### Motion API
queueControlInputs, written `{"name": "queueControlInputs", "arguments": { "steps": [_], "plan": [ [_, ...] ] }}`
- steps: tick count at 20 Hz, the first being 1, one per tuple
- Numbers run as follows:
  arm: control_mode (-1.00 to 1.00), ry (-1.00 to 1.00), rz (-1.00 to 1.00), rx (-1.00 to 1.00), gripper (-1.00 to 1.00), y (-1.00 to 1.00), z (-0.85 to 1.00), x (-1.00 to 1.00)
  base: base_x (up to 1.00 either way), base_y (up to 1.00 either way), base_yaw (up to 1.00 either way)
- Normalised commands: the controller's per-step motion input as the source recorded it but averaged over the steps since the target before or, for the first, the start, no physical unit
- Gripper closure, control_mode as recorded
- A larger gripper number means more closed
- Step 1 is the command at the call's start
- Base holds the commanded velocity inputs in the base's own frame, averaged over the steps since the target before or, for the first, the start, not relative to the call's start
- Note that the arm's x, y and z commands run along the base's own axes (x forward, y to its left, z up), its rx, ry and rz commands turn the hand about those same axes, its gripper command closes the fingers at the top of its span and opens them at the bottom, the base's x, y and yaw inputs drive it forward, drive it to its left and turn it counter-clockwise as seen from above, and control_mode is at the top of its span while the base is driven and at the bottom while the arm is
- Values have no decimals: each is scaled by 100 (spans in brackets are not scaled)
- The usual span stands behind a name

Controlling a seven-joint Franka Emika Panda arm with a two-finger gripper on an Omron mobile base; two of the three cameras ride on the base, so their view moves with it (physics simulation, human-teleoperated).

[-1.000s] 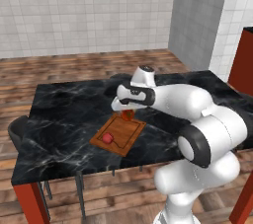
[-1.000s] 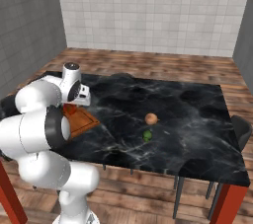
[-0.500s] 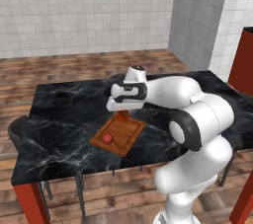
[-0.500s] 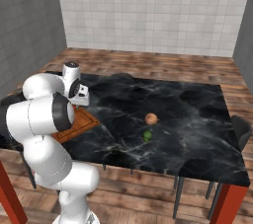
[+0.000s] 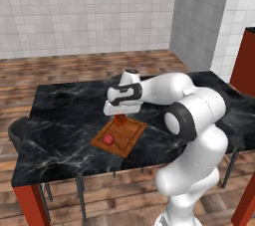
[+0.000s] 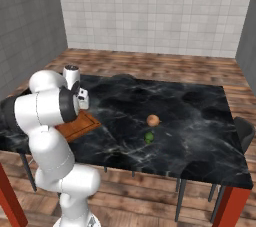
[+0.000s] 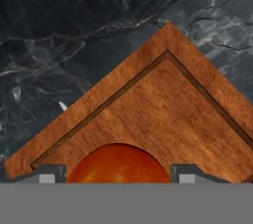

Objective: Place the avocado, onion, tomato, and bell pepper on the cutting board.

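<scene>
table: black marble table (image 6: 200, 116) is standing on the wood floor | on it: cutting board (image 5: 130, 138) is lying flat | onion (image 6: 153, 119) and avocado (image 6: 149, 137) are sitting near each other

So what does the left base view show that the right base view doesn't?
Left base view: a red piece lying on the cutting board, and an orange-red piece held in the claw just above the board. Right base view: the onion and the avocado, close together on the bare table, well away from the board. Both: the black marble table, the wooden board and the white arm reaching over it.
</scene>
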Motion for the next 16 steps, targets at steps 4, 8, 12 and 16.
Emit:
{"name": "queueControlInputs", "arguments": {
  "steps": [4,8,12,16],
  "plan": [
    [-100,8,0,-3,100,11,-23,8,0,0,0],
    [-100,12,0,-1,100,9,-21,1,0,0,0],
    [-100,12,0,0,100,7,-20,0,0,0,0],
    [-100,11,0,0,100,8,-22,0,0,0,0]
  ]
}}
